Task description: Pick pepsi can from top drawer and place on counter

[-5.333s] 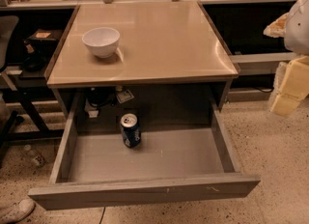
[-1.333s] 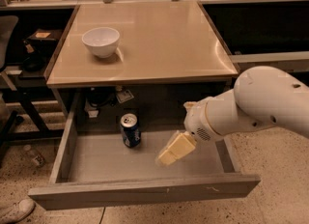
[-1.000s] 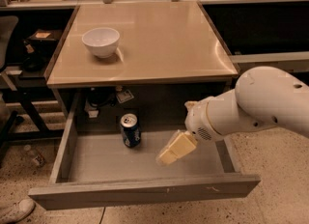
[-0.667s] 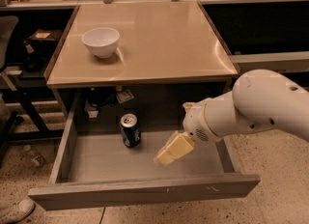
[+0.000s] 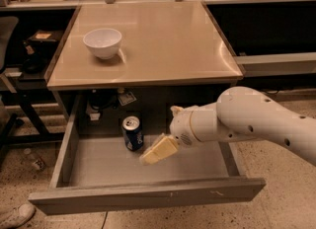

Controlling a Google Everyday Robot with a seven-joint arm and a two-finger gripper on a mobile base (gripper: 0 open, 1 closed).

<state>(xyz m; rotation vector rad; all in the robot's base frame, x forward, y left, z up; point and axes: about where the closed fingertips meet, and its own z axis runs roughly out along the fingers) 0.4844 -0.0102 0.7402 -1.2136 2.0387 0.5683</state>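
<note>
One pepsi can [image 5: 132, 133] stands upright on the grey floor of the top drawer, toward the back and left of the middle, with its silver top facing up and white marks showing on its blue side. The top drawer [image 5: 148, 196] is pulled out from beneath the counter; its scuffed front panel is nearest the camera and its low side walls run back into the shadow under the tabletop. The gripper [image 5: 159, 150] hangs inside the drawer, just to the right of the can and a little nearer the front panel. It tilts down and to the left, so its pale cream tip points toward the drawer floor beside the can's base; the two are near but apart. From this angle the cream end reads as a single block, and whether it is spread or closed cannot be told. The white arm [image 5: 256, 122] reaches in from the right edge of the view, passing over the drawer's right wall. The counter [image 5: 163, 40] above is beige and glossy, and a white bowl [image 5: 102, 42] sits on its left part, well apart from the can. In the dark recess behind the can there seem to be a few small items, too dim to name. Speckled floor [image 5: 286, 208] lies around the drawer, and a pale shoe [image 5: 17, 215] shows at the lower left corner.
</note>
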